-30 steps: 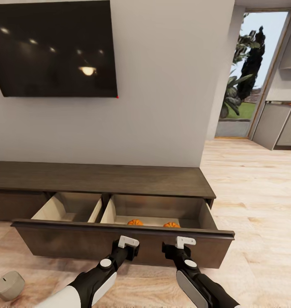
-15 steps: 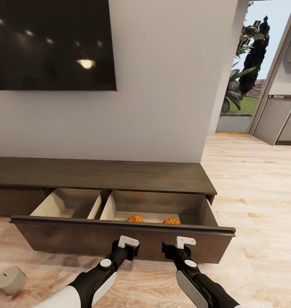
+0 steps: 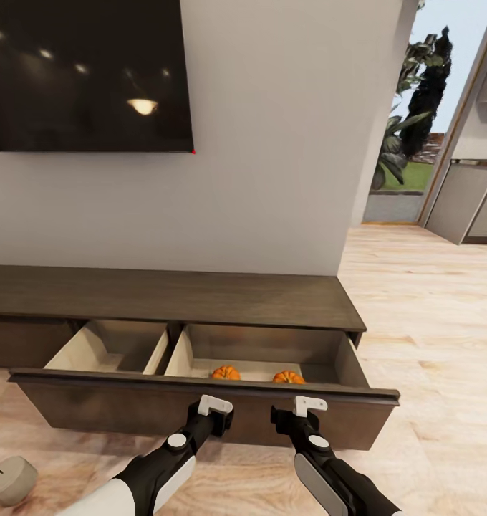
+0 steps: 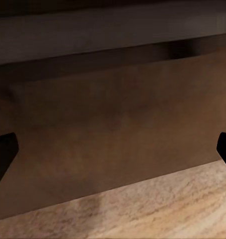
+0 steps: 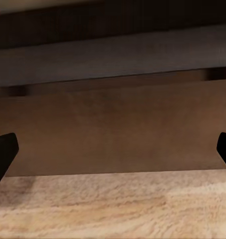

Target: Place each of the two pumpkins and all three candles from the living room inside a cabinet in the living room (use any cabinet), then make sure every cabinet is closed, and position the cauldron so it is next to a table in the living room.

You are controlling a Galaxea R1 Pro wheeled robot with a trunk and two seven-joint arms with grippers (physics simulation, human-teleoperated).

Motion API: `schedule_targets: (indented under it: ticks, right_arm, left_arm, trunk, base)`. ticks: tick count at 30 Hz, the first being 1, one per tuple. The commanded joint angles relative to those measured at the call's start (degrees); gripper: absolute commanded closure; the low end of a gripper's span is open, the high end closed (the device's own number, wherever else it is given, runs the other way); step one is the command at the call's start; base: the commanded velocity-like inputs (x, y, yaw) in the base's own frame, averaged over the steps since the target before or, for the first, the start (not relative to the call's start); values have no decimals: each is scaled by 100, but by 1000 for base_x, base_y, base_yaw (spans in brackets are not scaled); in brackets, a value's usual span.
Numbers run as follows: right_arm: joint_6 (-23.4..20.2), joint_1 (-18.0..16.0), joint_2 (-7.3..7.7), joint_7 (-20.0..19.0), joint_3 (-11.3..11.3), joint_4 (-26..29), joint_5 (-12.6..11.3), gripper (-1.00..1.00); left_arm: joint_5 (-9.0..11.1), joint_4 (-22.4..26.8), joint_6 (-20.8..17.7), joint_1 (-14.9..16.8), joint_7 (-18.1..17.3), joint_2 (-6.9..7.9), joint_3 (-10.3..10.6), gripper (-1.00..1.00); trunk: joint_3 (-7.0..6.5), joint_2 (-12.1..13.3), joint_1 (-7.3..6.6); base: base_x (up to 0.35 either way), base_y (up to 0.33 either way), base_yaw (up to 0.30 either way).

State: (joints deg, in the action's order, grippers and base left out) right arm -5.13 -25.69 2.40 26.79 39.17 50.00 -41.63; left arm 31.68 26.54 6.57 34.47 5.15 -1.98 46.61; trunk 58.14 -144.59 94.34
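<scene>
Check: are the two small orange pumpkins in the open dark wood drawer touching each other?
Apart. The head view shows pale drawer floor between the left orange pumpkin and the right orange pumpkin.

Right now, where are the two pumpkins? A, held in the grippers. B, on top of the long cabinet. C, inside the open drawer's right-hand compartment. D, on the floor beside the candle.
C: both pumpkins sit in the right-hand compartment of the open drawer of the cabinet.
</scene>
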Motion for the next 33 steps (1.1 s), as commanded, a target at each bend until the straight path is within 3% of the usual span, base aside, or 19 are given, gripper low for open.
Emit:
schedule_targets:
  ticks: [1,33]
  right_arm:
    - [-23,-6,7,46,28,11,-21,-100]
    - [-23,-6,15,46,28,14,-21,-100]
  left_arm:
    - [33,-4,28,7,48,0,48,-100]
    - [46,-2,28,7,53,5,49,-100]
  trunk:
    - [5,-2,-1]
    - [5,-2,-1]
  base:
    - [68,0,0]
    - [13,0,0]
